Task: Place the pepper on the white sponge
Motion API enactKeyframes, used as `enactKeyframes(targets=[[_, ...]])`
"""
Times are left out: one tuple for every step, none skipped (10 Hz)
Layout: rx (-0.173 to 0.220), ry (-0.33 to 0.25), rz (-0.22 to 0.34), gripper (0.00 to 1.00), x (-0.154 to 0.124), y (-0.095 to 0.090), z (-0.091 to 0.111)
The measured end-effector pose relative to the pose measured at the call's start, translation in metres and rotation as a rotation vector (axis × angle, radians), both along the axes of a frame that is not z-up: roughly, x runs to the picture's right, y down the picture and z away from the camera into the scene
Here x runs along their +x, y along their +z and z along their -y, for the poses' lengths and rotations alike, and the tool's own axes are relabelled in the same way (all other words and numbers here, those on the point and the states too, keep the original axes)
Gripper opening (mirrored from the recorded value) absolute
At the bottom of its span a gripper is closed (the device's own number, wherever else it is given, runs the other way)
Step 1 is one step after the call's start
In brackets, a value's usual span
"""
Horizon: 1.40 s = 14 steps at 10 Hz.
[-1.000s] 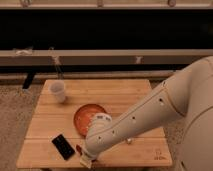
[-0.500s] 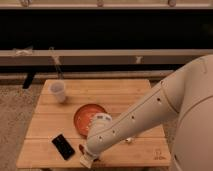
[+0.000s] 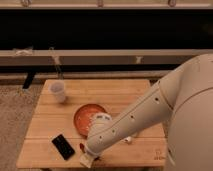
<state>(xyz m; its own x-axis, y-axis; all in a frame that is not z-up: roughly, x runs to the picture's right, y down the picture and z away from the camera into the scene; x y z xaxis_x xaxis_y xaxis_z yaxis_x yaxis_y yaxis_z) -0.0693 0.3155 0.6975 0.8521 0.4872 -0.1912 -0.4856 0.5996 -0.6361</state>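
Behind the pale wooden slatted table (image 3: 60,107) ran a dark wall with a long light rail. On the boards stood a translucent plastic cup (image 3: 57,91), a round orange-red plate (image 3: 86,116) and a flat black phone (image 3: 63,146). The robot's white two-finger gripper (image 3: 88,158) was down at the front edge of the table, just to the right of the phone and in front of the plate. How wide its fingers stood, and whether they held anything, I could not tell. A sliver of dark red showed just above them beside the wrist, probably the small slim dark red pepper (image 3: 82,147). The off-white block directly under them looked like the white sponge (image 3: 86,161), though it may have been gripper. I judged the pepper light, smooth and slightly yielding, best pinched gently across its middle, since its slim skin could slip. The sponge should give softly under it.
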Motion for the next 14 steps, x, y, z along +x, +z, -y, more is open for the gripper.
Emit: enactKeyframes(targets=[[0.003,0.0,-0.001,0.52,0.0,0.002,0.001],[0.008,0.001,-0.005,0.64,0.001,0.004,0.002],[0.012,0.003,-0.007,0.71,0.002,0.005,0.004],[0.016,0.003,-0.008,0.77,0.002,0.006,0.005],[0.016,0.005,-0.008,0.78,0.002,0.007,0.006],[0.017,0.004,-0.007,0.78,0.003,0.007,0.006],[0.017,0.005,-0.007,0.78,0.003,0.007,0.006],[0.017,0.008,-0.006,0.78,0.003,0.007,0.007],[0.017,0.01,-0.006,0.78,0.003,0.007,0.007],[0.018,0.013,-0.007,0.78,0.003,0.006,0.008],[0.02,0.014,-0.006,0.78,0.004,0.005,0.008],[0.025,0.018,-0.007,0.78,0.004,0.004,0.01],[0.028,0.021,-0.009,0.78,0.004,0.003,0.011],[0.036,0.022,-0.012,0.78,0.006,0.001,0.014]])
